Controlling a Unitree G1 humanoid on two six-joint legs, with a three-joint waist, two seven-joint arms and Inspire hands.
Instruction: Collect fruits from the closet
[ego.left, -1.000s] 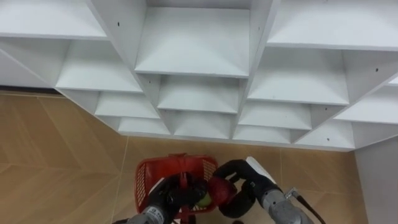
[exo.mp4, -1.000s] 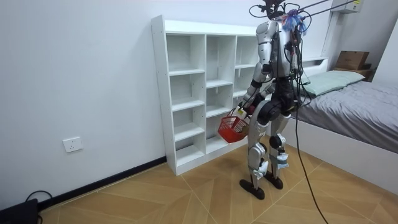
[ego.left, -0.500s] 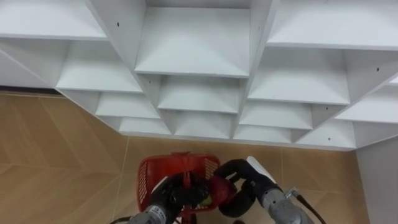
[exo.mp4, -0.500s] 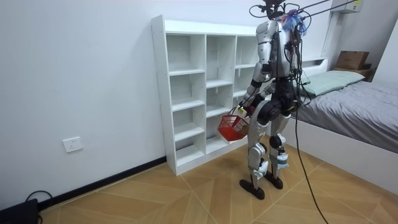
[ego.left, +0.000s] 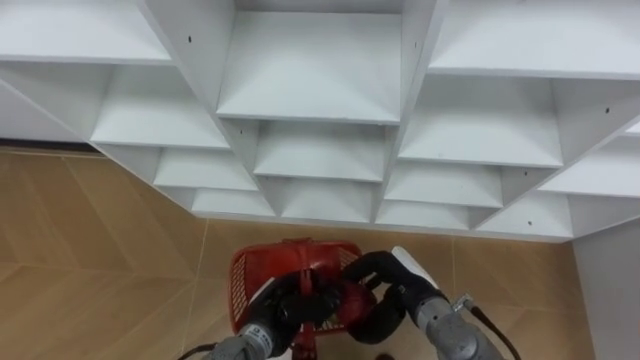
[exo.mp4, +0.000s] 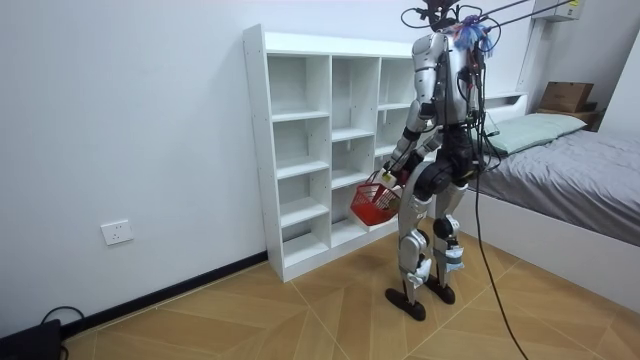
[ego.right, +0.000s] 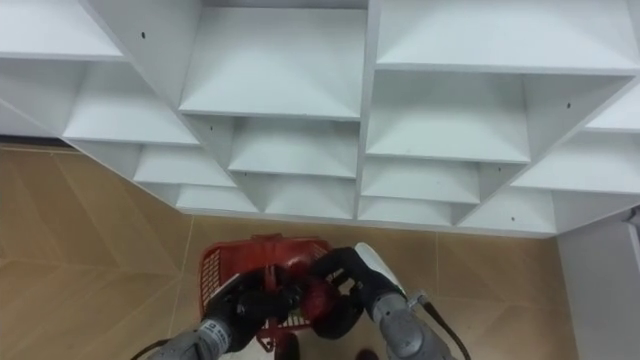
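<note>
Rightward went the basket (ego.left: 243, 285), sliding under the right hand (ego.left: 392, 285). From the left eye, the left hand (ego.left: 283, 312) kept its fingers curled round the handle, holding it low as a catcher. From the right eye, the right hand's fingers wrapped a red fruit (ego.right: 318, 297) over the rim, likely for the drop. Room view: the robot stood facing the white closet (exo.mp4: 257, 150).

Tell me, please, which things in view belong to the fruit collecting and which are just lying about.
Job: shelf unit, red basket in the left hand, red fruit in the right hand.
Lying about: bed, pillow, cardboard box, wall socket.
</note>
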